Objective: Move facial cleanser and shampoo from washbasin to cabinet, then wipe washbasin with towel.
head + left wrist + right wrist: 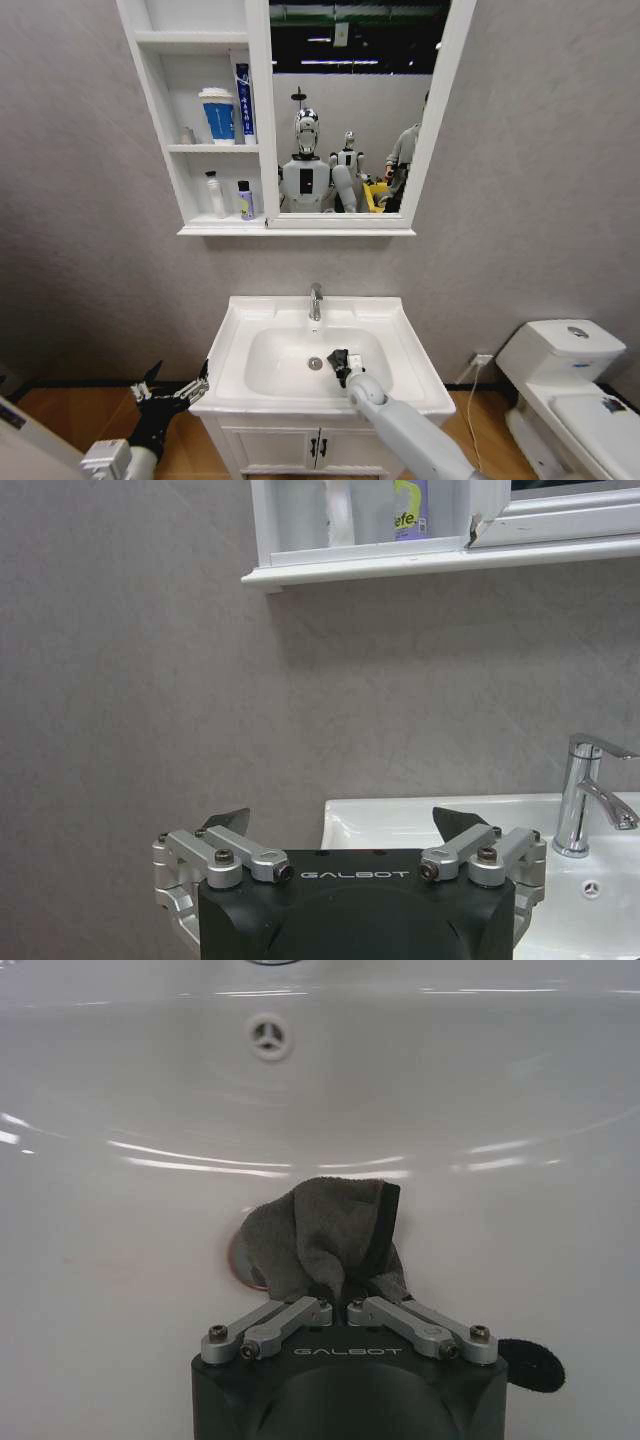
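Grey towel point(335, 1240) pinched in the right gripper point(340, 1295), inside the washbasin point(400, 330) bowl.
It is beside the red-ringed drain point(240, 1255); left gripper point(175, 388) waits spread wide, empty, beside the basin.

1. washbasin point(400, 335) is glossy white, red ring around the drain point(240, 1255)
2. towel point(335, 1235) beside that drain is dark grey with a black edge
3. cabinet point(262, 120) above the washbasin is white
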